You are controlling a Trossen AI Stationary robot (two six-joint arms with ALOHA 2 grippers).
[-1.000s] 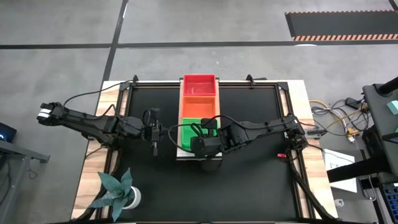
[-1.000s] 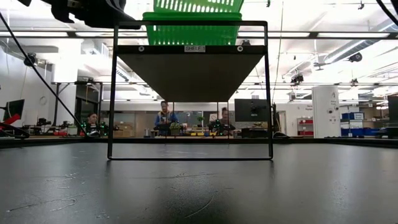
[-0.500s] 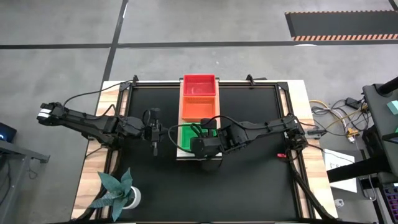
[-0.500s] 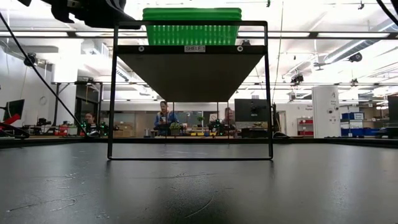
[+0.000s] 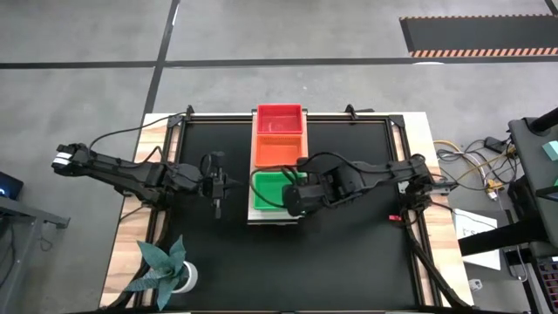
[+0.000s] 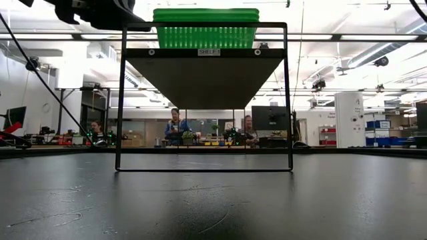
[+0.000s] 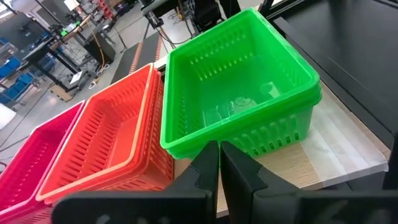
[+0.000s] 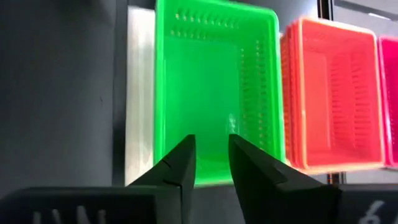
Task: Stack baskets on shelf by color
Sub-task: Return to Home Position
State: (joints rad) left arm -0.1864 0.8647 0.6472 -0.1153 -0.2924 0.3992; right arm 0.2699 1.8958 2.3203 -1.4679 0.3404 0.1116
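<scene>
High view: the green baskets (image 5: 268, 187) sit stacked at the shelf's (image 5: 261, 218) near end, just ahead of the right gripper (image 5: 288, 199), its jaws released and empty; the left gripper (image 5: 225, 185), clenched, waits beside the shelf.

1. Green baskets (image 7: 239, 106): glossy slotted plastic, slightly see-through.
2. Orange baskets (image 7: 118, 146) and pink baskets (image 7: 28, 165): the same shiny plastic mesh.
3. Shelf (image 7: 336, 146): pale wood, grained, matt.
4. Table (image 6: 213, 200): black, matt, faintly scuffed.
5. Frame (image 6: 203, 171): thin black metal.
</scene>
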